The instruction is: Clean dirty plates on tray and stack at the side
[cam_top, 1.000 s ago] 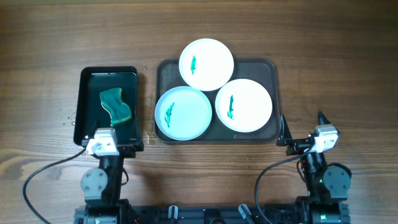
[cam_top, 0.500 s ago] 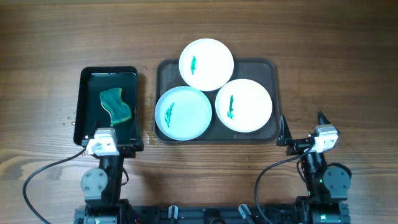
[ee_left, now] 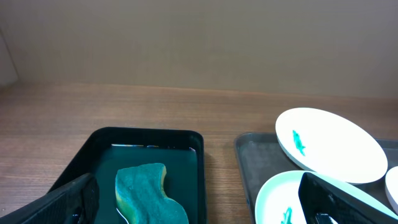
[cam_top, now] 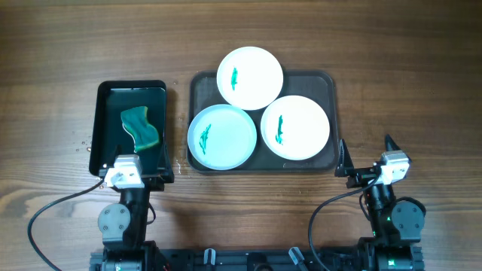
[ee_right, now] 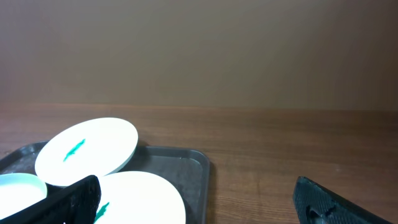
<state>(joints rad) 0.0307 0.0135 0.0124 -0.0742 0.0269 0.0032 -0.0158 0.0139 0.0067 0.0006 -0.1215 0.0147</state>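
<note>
The grey tray (cam_top: 322, 83) lies on the desk (cam_top: 422, 60) with its long side running left to right, holding the blue plate (cam_top: 222, 136), the back white plate (cam_top: 250, 77) and the right white plate (cam_top: 295, 126), all smeared green, while the left tool (ee_left: 198, 180) and the right tool (ee_right: 196, 182) both stand wide open and empty.

Robot lab bench, not a kitchen. Wood-grain worktop (cam_top: 241, 30) with the left arm base (cam_top: 120, 222) and right arm base (cam_top: 395, 218) sitting on a black rail (cam_top: 241, 260) along the near edge. A loose cable (cam_top: 53, 214) loops over the wood by the near-left corner. Wrist views show a plain beige wall (ee_left: 199, 43) straight behind the far edge. The dishes look like staged props: dark grey tray (cam_top: 328, 81) mid-table holding three plates (cam_top: 250, 77), each with a green smear, and a small black tray (cam_top: 96, 128) toward the left edge with a sponge (cam_top: 140, 126) in it.
</note>
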